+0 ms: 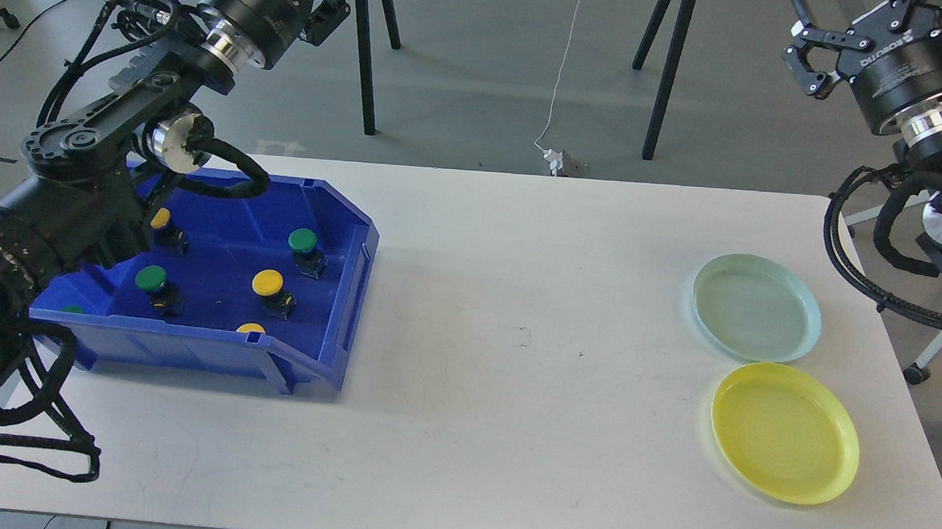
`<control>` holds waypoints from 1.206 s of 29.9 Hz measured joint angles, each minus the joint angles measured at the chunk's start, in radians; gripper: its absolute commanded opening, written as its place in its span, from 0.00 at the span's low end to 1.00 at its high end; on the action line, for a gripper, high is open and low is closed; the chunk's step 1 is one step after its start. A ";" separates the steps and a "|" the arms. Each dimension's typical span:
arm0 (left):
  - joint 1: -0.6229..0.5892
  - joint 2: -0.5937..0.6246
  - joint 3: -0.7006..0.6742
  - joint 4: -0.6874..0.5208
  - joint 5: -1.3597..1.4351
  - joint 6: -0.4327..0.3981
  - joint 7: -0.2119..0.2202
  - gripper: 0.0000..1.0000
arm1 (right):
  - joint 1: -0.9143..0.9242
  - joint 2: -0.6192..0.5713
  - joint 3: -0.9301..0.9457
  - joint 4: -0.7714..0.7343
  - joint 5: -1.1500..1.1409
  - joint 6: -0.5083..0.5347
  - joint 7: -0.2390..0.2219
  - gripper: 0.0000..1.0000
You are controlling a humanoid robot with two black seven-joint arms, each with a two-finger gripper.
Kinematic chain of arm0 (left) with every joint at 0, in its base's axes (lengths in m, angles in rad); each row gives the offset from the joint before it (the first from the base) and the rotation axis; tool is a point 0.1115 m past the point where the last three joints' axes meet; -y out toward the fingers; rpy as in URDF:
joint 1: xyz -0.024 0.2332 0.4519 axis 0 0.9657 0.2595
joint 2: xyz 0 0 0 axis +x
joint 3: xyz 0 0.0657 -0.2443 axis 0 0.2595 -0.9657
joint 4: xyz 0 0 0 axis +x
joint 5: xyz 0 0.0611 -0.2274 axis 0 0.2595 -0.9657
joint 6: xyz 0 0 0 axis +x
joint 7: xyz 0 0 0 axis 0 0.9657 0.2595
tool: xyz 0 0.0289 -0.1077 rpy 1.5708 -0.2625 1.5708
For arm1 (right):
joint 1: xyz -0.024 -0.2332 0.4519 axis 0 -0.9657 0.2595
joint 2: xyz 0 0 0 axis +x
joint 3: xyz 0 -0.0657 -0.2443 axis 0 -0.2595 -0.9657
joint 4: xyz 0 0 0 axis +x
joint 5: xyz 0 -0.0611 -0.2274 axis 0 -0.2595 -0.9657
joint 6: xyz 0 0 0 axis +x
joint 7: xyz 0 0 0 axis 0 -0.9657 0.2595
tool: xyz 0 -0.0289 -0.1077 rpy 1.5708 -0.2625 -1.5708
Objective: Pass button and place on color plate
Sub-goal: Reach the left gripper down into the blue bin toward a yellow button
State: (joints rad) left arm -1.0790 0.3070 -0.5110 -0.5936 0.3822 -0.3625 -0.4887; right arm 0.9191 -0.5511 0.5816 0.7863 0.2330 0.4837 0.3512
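head view | bin [340,306]: 3 yellow, 3 green buttons | plates: 2

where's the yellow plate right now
In the head view the yellow plate lies on the white table near its front right corner, just in front of the pale green plate, far from the blue bin.

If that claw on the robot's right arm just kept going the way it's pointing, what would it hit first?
The right claw is open and points left and slightly away, high above the table. Nothing looks close in that line; the dark stand legs behind the table seem the nearest candidates, though depth is hard to judge.
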 measured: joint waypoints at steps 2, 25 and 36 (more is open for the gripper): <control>0.006 0.008 0.000 -0.004 0.000 -0.025 0.000 1.00 | -0.016 0.004 0.001 0.006 -0.001 0.004 0.000 0.99; 0.110 0.126 -0.131 -0.534 0.197 0.034 0.000 1.00 | -0.130 0.022 0.093 0.003 0.001 0.005 0.023 0.99; -0.408 0.398 0.851 -0.596 0.591 0.298 0.000 1.00 | -0.167 0.008 0.114 -0.005 -0.001 0.005 0.027 0.99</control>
State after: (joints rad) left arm -1.4872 0.7050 0.3398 -1.1898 0.9730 -0.0649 -0.4887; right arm 0.7518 -0.5429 0.6959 0.7814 0.2318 0.4887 0.3784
